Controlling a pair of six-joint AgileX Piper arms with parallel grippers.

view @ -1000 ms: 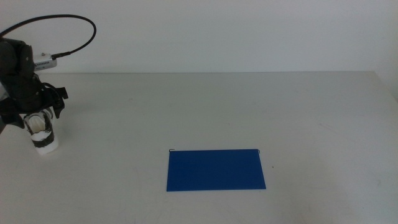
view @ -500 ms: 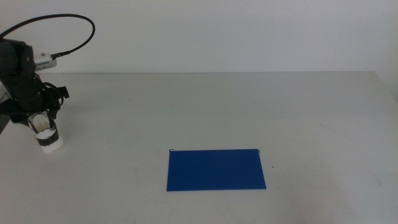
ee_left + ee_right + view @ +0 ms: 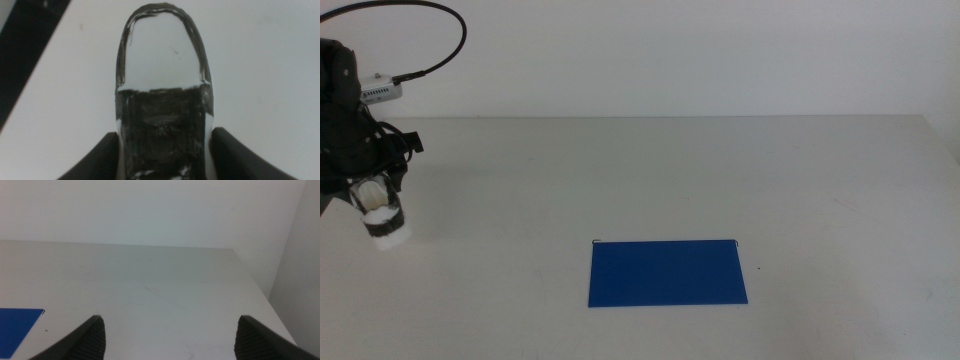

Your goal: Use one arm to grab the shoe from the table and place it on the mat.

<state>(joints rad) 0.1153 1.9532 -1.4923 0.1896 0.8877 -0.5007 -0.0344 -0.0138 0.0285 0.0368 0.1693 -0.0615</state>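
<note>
My left gripper (image 3: pixel 372 188) is at the far left of the table (image 3: pixel 650 170), shut on the white-and-black shoe (image 3: pixel 382 218), which hangs from it end-down. In the left wrist view the shoe (image 3: pixel 162 75) fills the space between the jaws of that gripper (image 3: pixel 165 134), which press on its two sides. The blue mat (image 3: pixel 667 272) lies flat near the table's front middle, far to the right of the shoe. My right gripper (image 3: pixel 170 322) is open and empty over the table's right side, out of the middle view. A corner of the mat (image 3: pixel 15 325) shows in the right wrist view.
The table's left edge shows as a dark strip (image 3: pixel 25 55) close beside the shoe. A white wall (image 3: pixel 670 50) stands behind the table. The table's right edge (image 3: pixel 260 295) is near the right gripper.
My left arm has risen a little and shifted left, carrying the shoe with it. The mat has not moved.
</note>
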